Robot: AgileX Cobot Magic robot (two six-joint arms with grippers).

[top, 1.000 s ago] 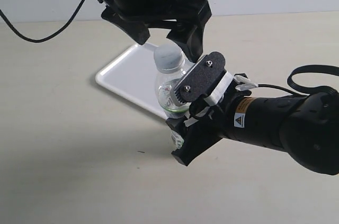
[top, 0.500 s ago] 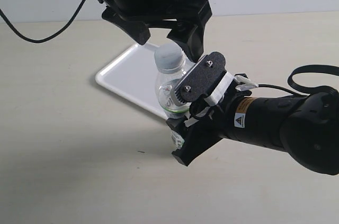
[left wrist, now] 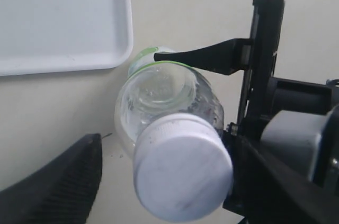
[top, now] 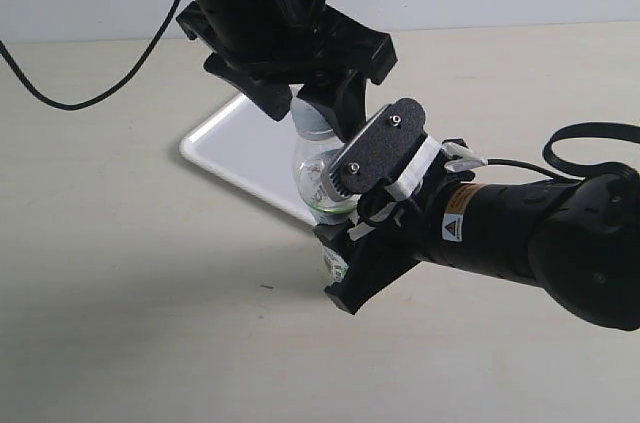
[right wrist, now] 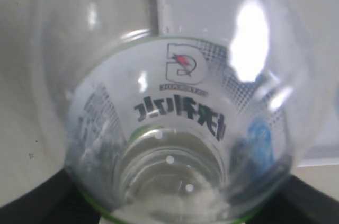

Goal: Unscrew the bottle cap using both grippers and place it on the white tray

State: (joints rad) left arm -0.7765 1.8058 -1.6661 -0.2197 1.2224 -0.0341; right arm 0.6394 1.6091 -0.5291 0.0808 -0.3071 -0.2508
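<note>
The clear bottle (top: 318,175) with its white, green and blue label is tilted above the table, and my right gripper (top: 340,238) with flat black plates is shut on its body. In the right wrist view the bottle (right wrist: 175,113) fills the frame between the dark fingers of the right gripper (right wrist: 169,203). The white ribbed cap (left wrist: 183,173) sits on the neck. My all-black left gripper (top: 312,115) hangs over the cap (top: 310,125), open, one pointed finger on each side. In the left wrist view a gap shows beside the cap on one side. The white tray (top: 235,143) lies behind the bottle.
The tray's corner (left wrist: 58,17) lies close to the bottle's base in the left wrist view. A black cable (top: 60,68) trails over the beige table at the far left, and another cable (top: 590,138) loops by the right arm.
My left gripper has come down over the cap, and its fingers now flank it and hide most of it. The right gripper and bottle have not moved.
</note>
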